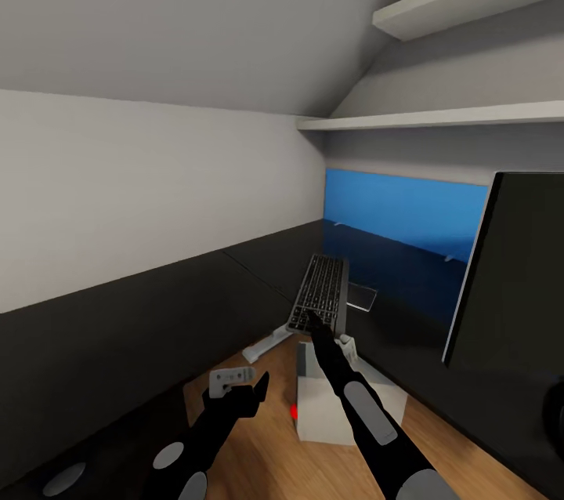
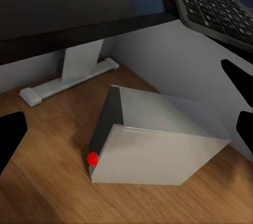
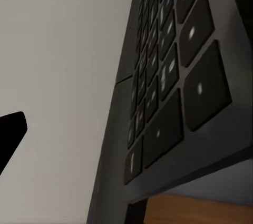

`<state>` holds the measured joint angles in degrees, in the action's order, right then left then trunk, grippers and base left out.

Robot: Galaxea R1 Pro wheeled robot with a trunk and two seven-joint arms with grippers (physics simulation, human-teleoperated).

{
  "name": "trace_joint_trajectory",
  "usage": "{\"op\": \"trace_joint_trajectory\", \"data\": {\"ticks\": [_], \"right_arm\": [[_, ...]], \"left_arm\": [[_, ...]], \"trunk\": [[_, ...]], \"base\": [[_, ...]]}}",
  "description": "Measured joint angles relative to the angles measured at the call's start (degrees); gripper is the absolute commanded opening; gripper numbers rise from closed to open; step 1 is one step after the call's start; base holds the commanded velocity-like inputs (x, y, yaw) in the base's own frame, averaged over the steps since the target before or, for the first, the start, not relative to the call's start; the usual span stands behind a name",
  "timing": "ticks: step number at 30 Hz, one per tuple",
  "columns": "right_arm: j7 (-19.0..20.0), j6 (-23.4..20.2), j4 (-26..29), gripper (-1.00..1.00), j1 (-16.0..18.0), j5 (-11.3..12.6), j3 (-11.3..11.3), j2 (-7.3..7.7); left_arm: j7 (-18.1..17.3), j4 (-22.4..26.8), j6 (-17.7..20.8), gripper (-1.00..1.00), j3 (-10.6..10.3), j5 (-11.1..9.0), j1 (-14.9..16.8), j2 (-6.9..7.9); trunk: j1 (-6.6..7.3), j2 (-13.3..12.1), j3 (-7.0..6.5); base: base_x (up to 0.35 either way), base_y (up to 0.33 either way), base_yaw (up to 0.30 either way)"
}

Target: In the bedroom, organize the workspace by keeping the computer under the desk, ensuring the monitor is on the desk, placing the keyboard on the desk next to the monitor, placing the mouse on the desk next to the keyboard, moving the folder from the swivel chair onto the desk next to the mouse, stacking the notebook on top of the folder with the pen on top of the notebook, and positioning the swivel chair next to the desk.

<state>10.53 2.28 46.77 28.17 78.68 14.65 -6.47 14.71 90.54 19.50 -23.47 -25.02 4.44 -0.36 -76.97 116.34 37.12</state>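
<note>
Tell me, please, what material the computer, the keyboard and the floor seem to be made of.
The computer looks like smooth, matt light grey metal or plastic, with a dark front panel. The keyboard looks like black plastic with dark grey keys, faintly glossy. The floor looks like light wood, judging by its visible grain.

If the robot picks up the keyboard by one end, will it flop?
Probably not: the keyboard looks like one slim stiff slab. It likely feels light, being so thin. Held at its near end by the right gripper, it might tilt.
</note>
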Motion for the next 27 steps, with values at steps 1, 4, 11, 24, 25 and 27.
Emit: {"op": "trace_joint_trajectory", "data": {"ticks": [1, 4, 11, 24, 25, 27], "right_arm": [[-0.04, -0.02, -0.02, 1.00, 0.00, 0.00, 0.01, 0.01], [-0.13, -0.04, -0.05, 1.00, 0.00, -0.01, 0.03, 0.02], [-0.16, -0.03, -0.01, -1.00, 0.00, -0.18, 0.10, 0.03], [0.18, 0.04, 0.08, -1.00, 0.00, -0.18, 0.11, 0.03], [0.21, 0.04, 0.12, -1.00, 0.00, -0.16, 0.10, 0.03], [0.28, 0.05, 0.19, -1.00, 0.00, -0.16, 0.11, 0.03]], "left_arm": [[0.00, 0.00, -0.01, 1.00, 0.00, -0.01, 0.00, 0.00], [0.00, 0.00, -0.01, 1.00, 0.00, 0.02, 0.00, 0.00], [0.00, -0.05, -0.01, 1.00, 0.00, -0.02, 0.00, 0.00], [0.02, -0.26, -0.12, 1.00, 0.00, -0.02, 0.00, -0.09], [0.04, -0.26, -0.13, 1.00, 0.00, -0.03, 0.00, -0.09], [0.07, -0.26, -0.14, 1.00, 0.00, -0.03, 0.00, -0.09]], "trunk": [[0.00, 0.00, 0.00], [0.00, 0.00, 0.00], [0.00, 0.00, 0.00], [0.21, -0.39, -0.17], [0.43, -0.79, -0.35], [0.87, -1.59, -0.71]], "base": [[0.000, 0.000, 0.000], [0.000, 0.000, 0.000], [0.000, 0.000, 0.000], [0.000, 0.000, 0.000], [0.000, 0.000, 0.000], [0.000, 0.000, 0.000]]}}
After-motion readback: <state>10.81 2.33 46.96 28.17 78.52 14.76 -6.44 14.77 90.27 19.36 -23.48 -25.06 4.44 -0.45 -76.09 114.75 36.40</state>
